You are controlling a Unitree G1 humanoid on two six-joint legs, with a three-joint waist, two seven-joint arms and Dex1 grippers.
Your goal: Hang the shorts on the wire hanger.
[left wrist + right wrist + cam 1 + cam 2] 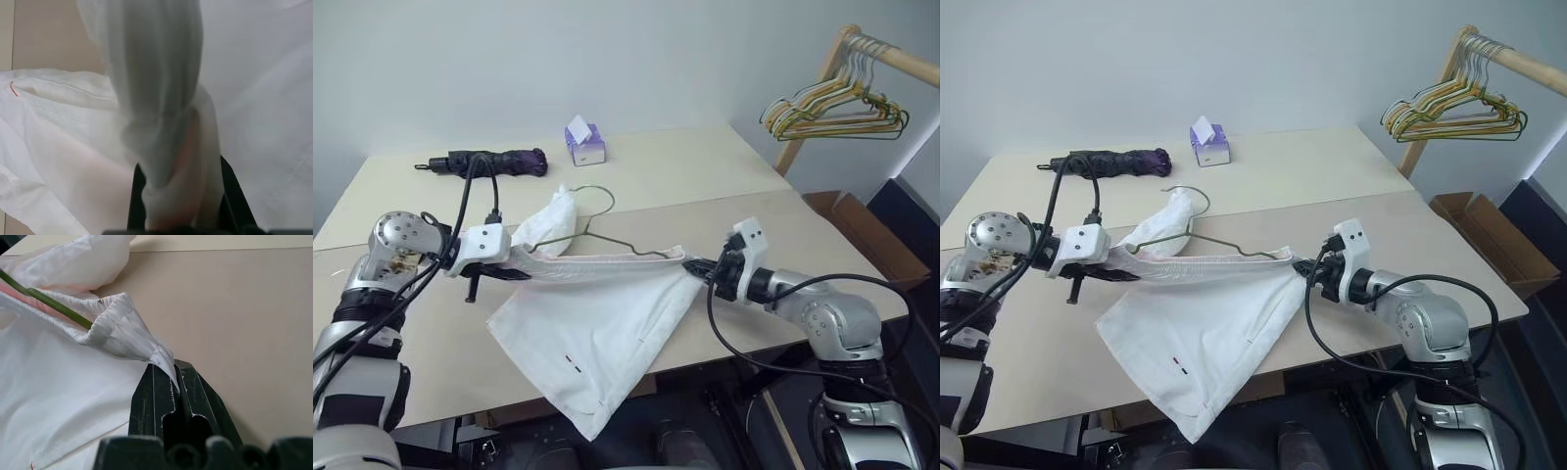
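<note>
The white shorts [597, 323] are stretched by the waistband between my two grippers, and the lower part drapes over the table's front edge. The thin wire hanger [607, 238] lies inside the waistband, with its hook sticking out towards the back. My left gripper [524, 266] is shut on the left end of the waistband; in the left wrist view bunched cloth [161, 98] runs between its black fingers [234, 196]. My right gripper [175, 384] is shut on the right corner of the waistband, and the hanger wire [49, 306] passes just beyond it inside the fold.
A folded dark umbrella [489, 162] and a white-and-purple tissue box [584, 144] lie at the back of the table [724, 166]. A wooden rail with coloured hangers [837, 108] stands at the far right, above a cardboard box [862, 230].
</note>
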